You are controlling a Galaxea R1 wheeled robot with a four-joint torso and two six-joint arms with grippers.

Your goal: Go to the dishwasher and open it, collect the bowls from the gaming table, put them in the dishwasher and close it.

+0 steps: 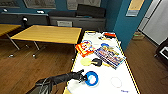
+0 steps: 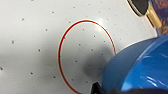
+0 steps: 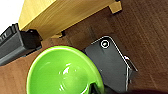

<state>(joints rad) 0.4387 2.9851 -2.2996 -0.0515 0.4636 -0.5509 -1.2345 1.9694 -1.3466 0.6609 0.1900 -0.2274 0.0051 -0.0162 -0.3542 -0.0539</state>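
Clutter crowds the gaming table's (image 1: pixel 75 85) far half beyond the blue bowl (image 1: pixel 91 78); near end open.

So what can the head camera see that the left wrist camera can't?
Head view alone: the colourful boxes, a yellow-topped desk and the wooden floor. Left wrist view alone: a red circle and tiny dots on the white top. Both share the blue bowl and the gaming table.
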